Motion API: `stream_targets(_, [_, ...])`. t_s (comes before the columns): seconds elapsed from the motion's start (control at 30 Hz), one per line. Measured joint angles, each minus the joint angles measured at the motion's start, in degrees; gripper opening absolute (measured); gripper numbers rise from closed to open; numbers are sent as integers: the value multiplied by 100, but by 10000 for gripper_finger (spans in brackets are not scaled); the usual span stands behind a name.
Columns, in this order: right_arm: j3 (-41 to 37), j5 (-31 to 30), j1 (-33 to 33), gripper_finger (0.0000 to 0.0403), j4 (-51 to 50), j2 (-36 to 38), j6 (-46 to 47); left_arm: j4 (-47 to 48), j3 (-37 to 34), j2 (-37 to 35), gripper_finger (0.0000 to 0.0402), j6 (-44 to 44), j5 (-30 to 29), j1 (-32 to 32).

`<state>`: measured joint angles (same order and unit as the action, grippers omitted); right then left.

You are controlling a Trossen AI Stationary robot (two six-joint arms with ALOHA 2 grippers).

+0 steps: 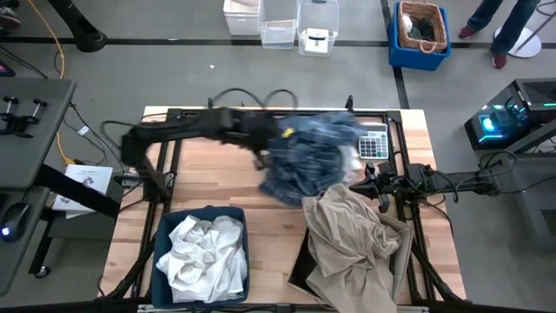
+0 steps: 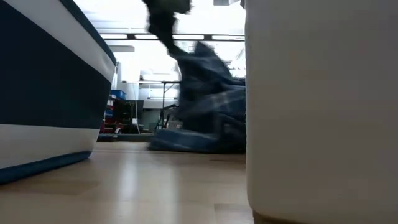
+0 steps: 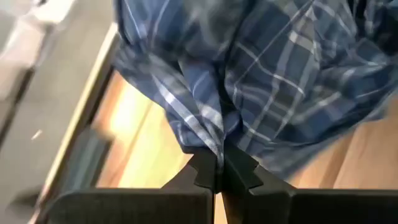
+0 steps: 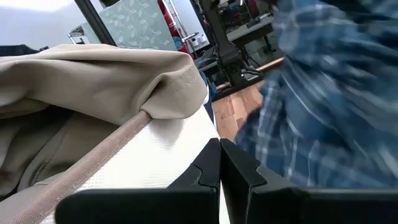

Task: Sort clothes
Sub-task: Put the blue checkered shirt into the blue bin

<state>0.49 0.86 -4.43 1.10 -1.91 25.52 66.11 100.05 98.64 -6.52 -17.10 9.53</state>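
Plaid shirt (image 1: pixel 314 155) hangs pinched in the left gripper (image 3: pixel 219 167), beyond the tan garment (image 1: pixel 352 233); right gripper (image 4: pixel 220 163) jaws closed, empty

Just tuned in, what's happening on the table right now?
The left gripper is shut on the blue-and-white plaid shirt and holds it bunched above the far middle of the table, its lower end trailing on the wood. The right gripper, shut and empty, waits at the table's right side beside the tan garment, which drapes over the pale bin. A white shirt already lies in the dark blue bin.
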Motion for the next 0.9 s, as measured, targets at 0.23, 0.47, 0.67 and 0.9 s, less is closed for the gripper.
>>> stream_targets(0.23, [-2,-2,0,0,2,2,0,936,-951,-2027,0,-1409,-624,-360])
stream_targets(0.47, [0,-2,0,0,1,2,0,992,-1034,-2492,0,-1589,-291,-467])
stream_targets(0.67, [0,-2,0,0,1,0,0,1075,-1034,-1842,36,-368,-210,-458])
stream_targets(0.9, [0,-2,-2,0,2,0,0,1890,-1036,-1196,144,-748,-150,-78])
